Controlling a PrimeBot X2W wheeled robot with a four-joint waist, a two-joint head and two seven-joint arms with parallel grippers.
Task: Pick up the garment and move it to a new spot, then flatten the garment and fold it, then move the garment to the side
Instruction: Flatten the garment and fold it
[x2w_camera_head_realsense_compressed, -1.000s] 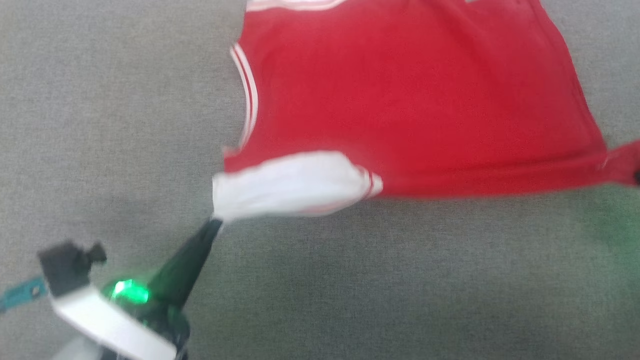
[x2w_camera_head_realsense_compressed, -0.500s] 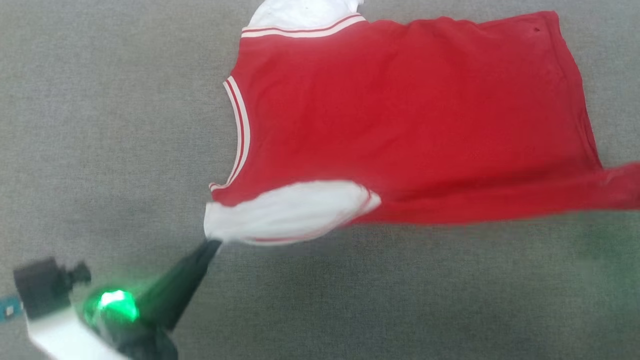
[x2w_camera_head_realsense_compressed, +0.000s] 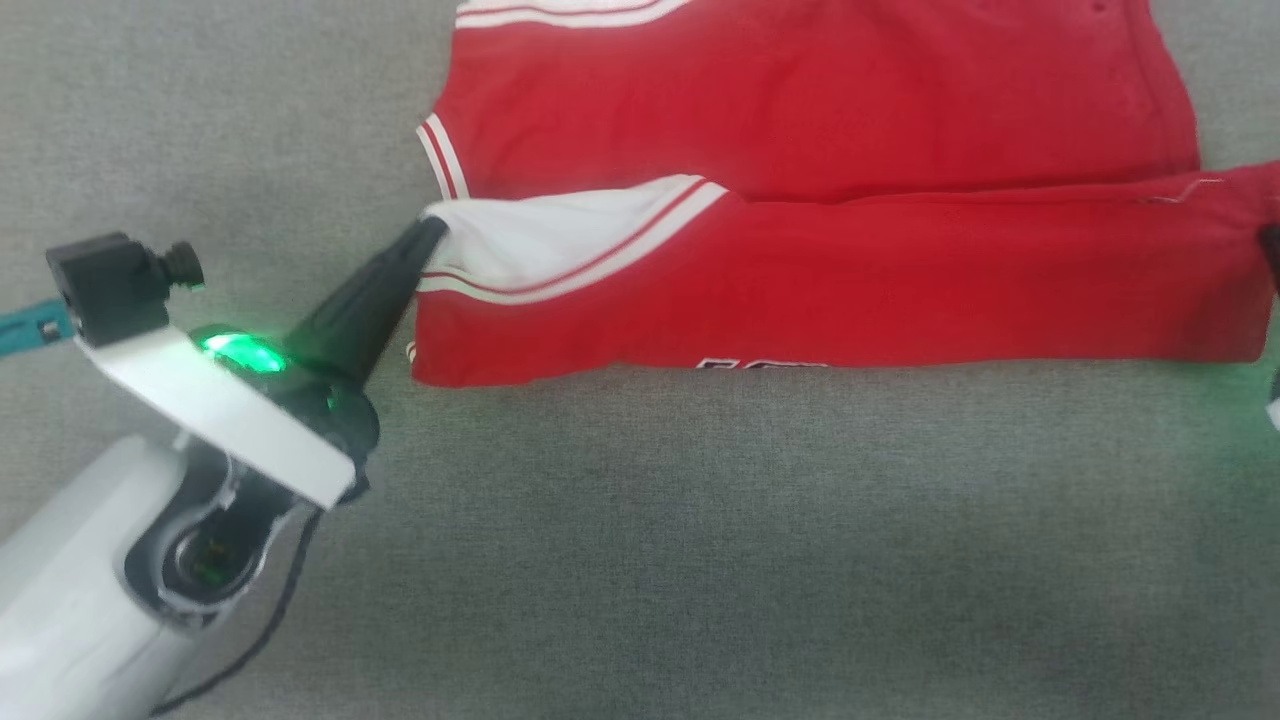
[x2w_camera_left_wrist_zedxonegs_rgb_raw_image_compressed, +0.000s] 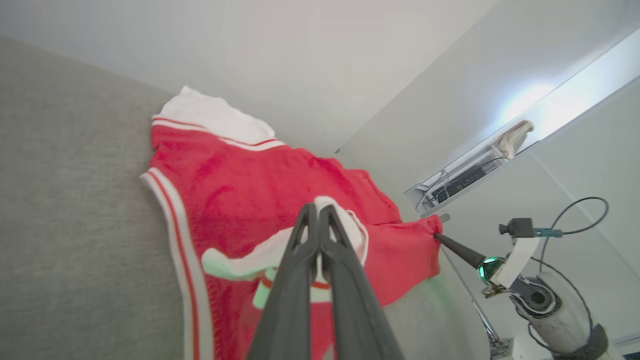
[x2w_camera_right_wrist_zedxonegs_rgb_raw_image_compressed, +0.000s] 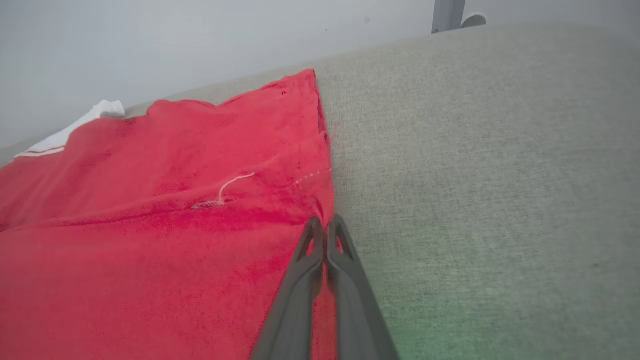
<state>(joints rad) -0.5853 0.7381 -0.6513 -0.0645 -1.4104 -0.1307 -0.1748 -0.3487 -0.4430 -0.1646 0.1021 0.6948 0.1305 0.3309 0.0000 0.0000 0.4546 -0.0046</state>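
The left gripper (x2w_camera_head_realsense_compressed: 430, 232) pinches the white sleeve (x2w_camera_head_realsense_compressed: 540, 235) and the right gripper (x2w_camera_right_wrist_zedxonegs_rgb_raw_image_compressed: 325, 226) pinches the hem (x2w_camera_right_wrist_zedxonegs_rgb_raw_image_compressed: 320, 195), holding the garment (x2w_camera_head_realsense_compressed: 800, 110), which lies on the grey cloth surface (x2w_camera_head_realsense_compressed: 700, 550) with its near edge folded over. If either thin grip slips, or the 2 arms pull unevenly, the fold could skew or bunch. A pale wall (x2w_camera_left_wrist_zedxonegs_rgb_raw_image_compressed: 300, 50) rises behind the surface.

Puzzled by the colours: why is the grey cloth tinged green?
Head view: a green lamp glows behind the left claw; green tints the grey surface at right. Left wrist view: the right claw carries a similar lamp. Right wrist view: green wash lower right.
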